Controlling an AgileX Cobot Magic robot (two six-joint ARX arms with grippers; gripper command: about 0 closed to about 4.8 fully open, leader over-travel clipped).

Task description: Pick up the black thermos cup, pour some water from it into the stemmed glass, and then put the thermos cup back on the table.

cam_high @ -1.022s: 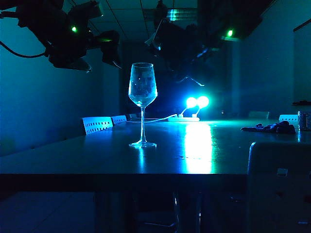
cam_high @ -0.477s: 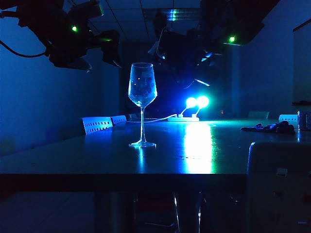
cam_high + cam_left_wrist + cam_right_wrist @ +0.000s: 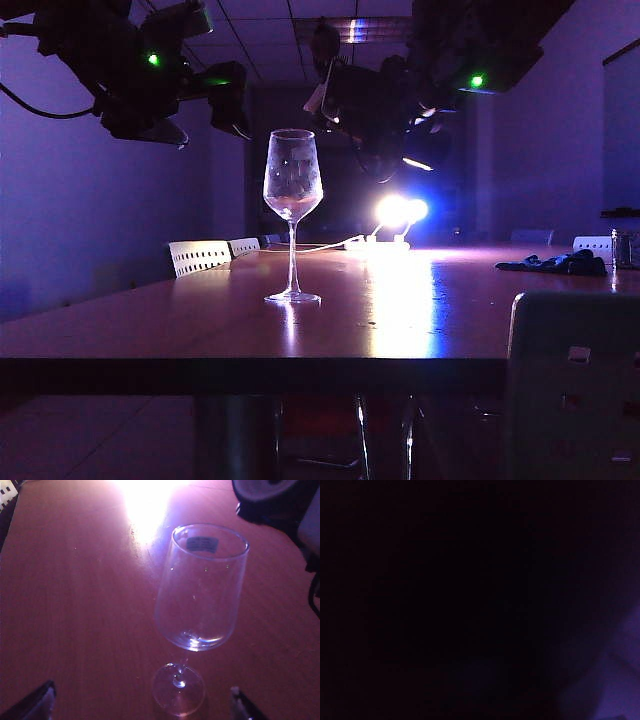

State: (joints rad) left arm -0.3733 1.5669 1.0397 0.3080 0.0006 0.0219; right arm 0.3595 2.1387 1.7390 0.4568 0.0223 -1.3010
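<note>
The stemmed glass stands upright on the table; it shows clear and close in the left wrist view. My left gripper hangs above and left of the glass, its jaws wide open with nothing between them. My right gripper is high up just right of the glass rim, shut on the black thermos cup, which is tilted in the air. A dark cylinder end beyond the rim is that cup. The right wrist view is almost black, so its fingers are hidden.
A bright lamp on a power strip glares at the far end of the table. White chair backs stand at the left edge. A dark cloth and a small container lie far right. A dark chair back fills the near right.
The thermos cup in my right gripper has rolled further over beside the glass rim. The room light has shifted from blue to purple. The left arm and the glass have not moved.
</note>
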